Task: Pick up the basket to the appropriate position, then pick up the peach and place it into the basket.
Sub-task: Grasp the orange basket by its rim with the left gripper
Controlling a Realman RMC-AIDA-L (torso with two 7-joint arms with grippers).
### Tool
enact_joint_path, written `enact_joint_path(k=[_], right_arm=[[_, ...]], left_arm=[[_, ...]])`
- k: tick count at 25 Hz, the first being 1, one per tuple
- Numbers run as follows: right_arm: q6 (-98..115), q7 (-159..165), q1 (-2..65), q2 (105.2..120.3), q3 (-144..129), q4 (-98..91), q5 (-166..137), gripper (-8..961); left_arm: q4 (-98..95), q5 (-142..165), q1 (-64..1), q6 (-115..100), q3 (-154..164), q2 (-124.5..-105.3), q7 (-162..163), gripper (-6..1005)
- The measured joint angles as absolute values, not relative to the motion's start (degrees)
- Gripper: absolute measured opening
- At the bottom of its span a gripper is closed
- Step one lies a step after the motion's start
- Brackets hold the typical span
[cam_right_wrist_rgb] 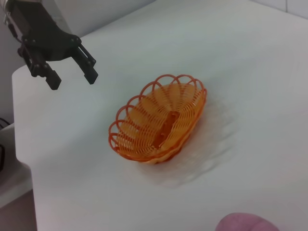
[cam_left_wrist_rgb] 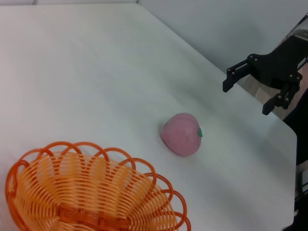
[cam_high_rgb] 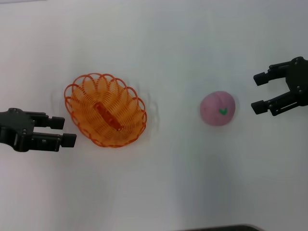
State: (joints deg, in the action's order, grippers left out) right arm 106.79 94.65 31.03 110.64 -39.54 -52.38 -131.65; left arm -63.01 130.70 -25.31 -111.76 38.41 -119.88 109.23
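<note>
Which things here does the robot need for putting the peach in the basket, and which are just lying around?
Needed for the job:
basket, empty, on the table
peach, on the table, apart from the basket
left gripper, jaws open, beside the basket
right gripper, jaws open, beside the peach

Just lying around:
nothing else shows, only the white table itself

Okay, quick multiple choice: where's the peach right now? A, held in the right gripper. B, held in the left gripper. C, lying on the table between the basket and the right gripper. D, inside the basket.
C: the peach lies on the table, apart from the basket, with the open right gripper just beside it and the open left gripper empty by the basket.
</note>
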Motion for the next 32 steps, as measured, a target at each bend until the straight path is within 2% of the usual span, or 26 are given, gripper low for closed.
enact_joint_path(k=[18, 23, 28, 32], right_arm=[[106.27, 94.65, 31.03, 111.00, -40.00, -52.18, -131.73, 939], [105.95, 94.83, 31.39, 111.32, -40.54, -52.18, -131.85, 938], [105.94, 95.05, 31.57, 111.97, -40.71, -52.63, -132.45, 936], [105.49, 95.07, 31.96, 112.39, -40.70, -52.64, -132.46, 935]], left_arm=[[-63.03, 130.26, -26.12, -110.27, 37.78, -120.03, 109.40, 747], [-65.27, 131.17, -29.19, -102.96, 38.48, -121.04, 115.84, 746], [-69.65, 134.47, -31.32, -98.22, 43.93, -120.79, 125.05, 746], [-71.45, 141.96, -37.39, -94.00, 51.36, -120.65, 132.69, 745]])
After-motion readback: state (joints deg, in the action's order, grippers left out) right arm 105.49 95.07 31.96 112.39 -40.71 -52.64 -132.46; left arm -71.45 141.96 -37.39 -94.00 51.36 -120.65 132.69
